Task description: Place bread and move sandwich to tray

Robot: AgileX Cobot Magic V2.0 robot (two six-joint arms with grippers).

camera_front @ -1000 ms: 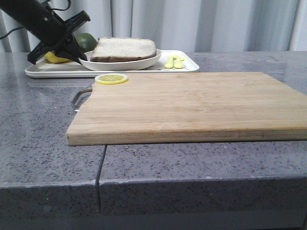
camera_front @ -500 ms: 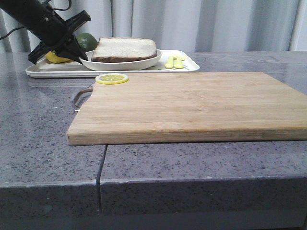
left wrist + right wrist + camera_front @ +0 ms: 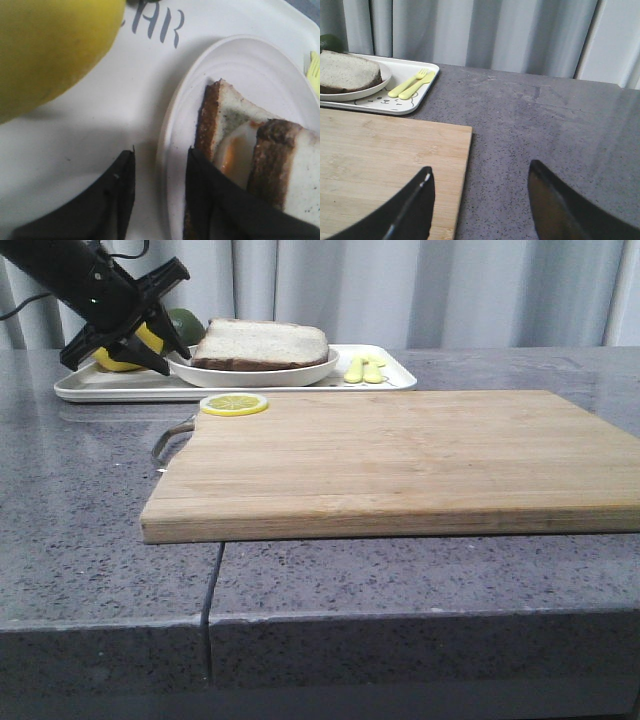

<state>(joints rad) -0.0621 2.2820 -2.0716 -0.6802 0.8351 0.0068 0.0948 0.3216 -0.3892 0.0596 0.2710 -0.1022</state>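
Observation:
The sandwich (image 3: 262,343), two brown-crusted slices with egg between, lies on the round white plate (image 3: 250,371), which stands on the white tray (image 3: 110,388) at the back left. My left gripper (image 3: 163,348) is open at the plate's left rim. In the left wrist view its fingertips (image 3: 162,149) straddle the plate's rim (image 3: 240,60) with a gap on both sides, one finger next to the sandwich (image 3: 250,145). My right gripper (image 3: 480,172) is open and empty over the right edge of the cutting board (image 3: 385,155). No loose bread slice shows.
A lemon (image 3: 120,358) and a green fruit (image 3: 185,322) sit on the tray behind my left gripper. A yellow fork and spoon (image 3: 364,368) lie on the tray's right end. A lemon slice (image 3: 233,403) lies on the wooden cutting board (image 3: 400,450). A curtain hangs behind.
My left gripper's fingers have spread and lifted a little at the plate's rim, so the lemon shows between them. The plate with the sandwich has shifted very slightly right.

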